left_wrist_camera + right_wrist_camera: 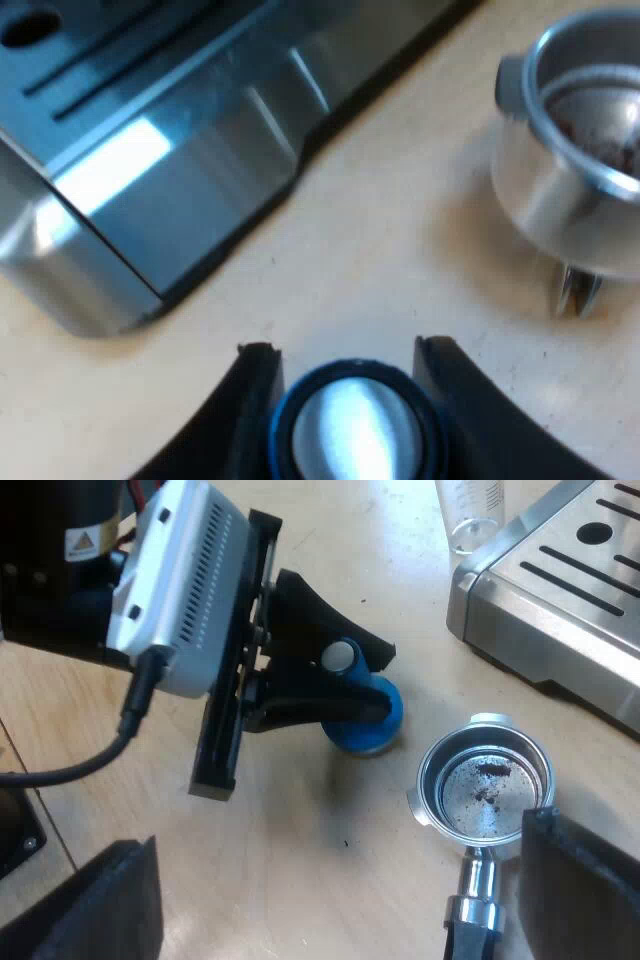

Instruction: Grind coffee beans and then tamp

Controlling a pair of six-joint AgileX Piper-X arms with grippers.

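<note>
The left claw (345, 350) is closed on the blue tamper (350, 425), with one black finger pressed to each side of its knob (the knob has a silver cap). Seen from the right wrist, the tamper stands upright with its broad blue base on the desk (400, 250). The espresso machine (180, 150) sits near it, the steel front of its slotted drip tray turned toward the claw. The metal holder (560, 190) rests on the desk a little apart from the tamper. Its basket mouth faces up, and there are a few dark specks inside, probably coffee grounds. The right claw (335, 835) hangs over the holder with its fingers spread wide, gripping nothing. The metal neck of the holder's handle shows between them. The measuring glass (468, 515) stands on the desk just beside the machine's corner, well apart from both claws.
</note>
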